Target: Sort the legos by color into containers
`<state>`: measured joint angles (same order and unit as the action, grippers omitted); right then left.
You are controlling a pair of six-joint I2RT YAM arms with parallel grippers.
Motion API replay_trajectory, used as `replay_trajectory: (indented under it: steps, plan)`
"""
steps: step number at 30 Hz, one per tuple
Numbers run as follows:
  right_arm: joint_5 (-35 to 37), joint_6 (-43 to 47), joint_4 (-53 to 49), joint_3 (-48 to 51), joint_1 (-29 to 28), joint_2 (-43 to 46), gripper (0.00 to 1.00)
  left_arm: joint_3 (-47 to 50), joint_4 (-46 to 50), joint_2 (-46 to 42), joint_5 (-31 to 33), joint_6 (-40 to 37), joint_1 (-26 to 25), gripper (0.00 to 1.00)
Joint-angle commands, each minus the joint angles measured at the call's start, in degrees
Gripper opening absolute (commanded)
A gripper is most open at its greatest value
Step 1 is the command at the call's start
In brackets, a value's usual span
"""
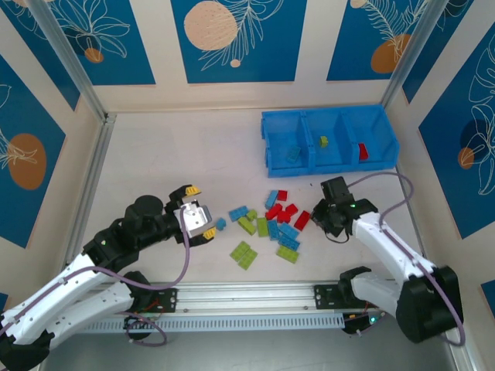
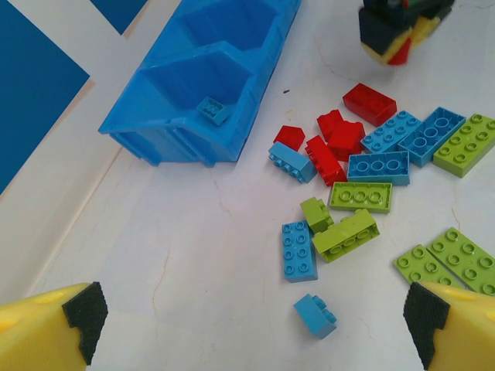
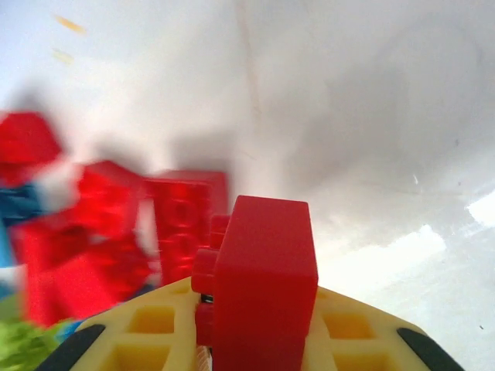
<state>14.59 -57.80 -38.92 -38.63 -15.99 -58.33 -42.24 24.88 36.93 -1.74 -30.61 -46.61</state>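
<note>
At the far right of the table [image 1: 178, 154], bin [image 1: 329, 116]: bright blue, with three open compartments side by side.
Left compartment: one light blue piece [image 1: 294, 153] lies inside.
Middle compartment: one green piece [image 1: 323, 142] lies inside.
Right compartment: one red piece [image 1: 363, 151] sits against its wall.
Loose pile [image 1: 272, 222]: red, light blue and green bricks are scattered on the table between the two arms, in front of the bin. The reds are mostly on the bin side. Two green oblong bricks [image 1: 244, 253] lie nearest the arm bases.
Stray piece: a small light blue brick [image 2: 315, 315] lies apart from the pile, just beside the left gripper.
Left gripper [image 1: 203, 211]: its fingers are spread wide with nothing between them. It sits high over the table at the pile's left edge, facing the bricks.
Right gripper [image 2: 397, 45]: its yellow fingers are clamped on a red brick [image 3: 263, 278], which stands up between them. It is at the pile's right edge, on the bin side, with other red bricks on the table just beyond it.
</note>
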Motion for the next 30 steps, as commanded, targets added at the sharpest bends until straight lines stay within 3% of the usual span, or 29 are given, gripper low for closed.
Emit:
replay_trajectory:
  steps: [1,5,10,17,21,22,24,30]
  plan:
    - [3.66,4.82,-1.62,-7.69,5.87,1.79,0.21,0.14,-0.38,-0.19,-1.34,-0.51,0.63,1.00]
    - [-1.50,10.51,3.36,-17.94,18.70,-5.66,0.21,0.14,-0.29,-0.16,-1.35,-0.49,0.59,1.00]
    - [-5.10,13.13,5.66,-36.02,30.35,-25.72,0.20,0.56,-0.59,-0.45,-0.98,-0.38,0.64,1.00]
    - [-6.55,13.06,-0.72,-60.38,35.43,-52.58,0.21,0.92,-0.80,0.03,-0.94,-0.52,0.57,1.00]
    - [-8.47,13.63,-8.17,-72.60,35.58,-62.15,0.42,0.86,-0.67,0.59,-0.72,-0.86,0.62,1.00]
    - [-8.66,13.59,-10.59,-75.19,35.48,-63.50,0.50,0.78,-0.60,0.82,-0.74,-0.99,0.62,1.00]
    - [-8.65,13.55,-12.31,-76.85,35.24,-63.13,0.56,0.62,-0.44,0.95,-1.06,-0.88,0.59,1.00]
    - [-10.62,12.86,-6.93,-62.32,33.63,-48.37,0.59,0.40,-0.39,0.56,-1.97,-0.61,0.64,1.00]
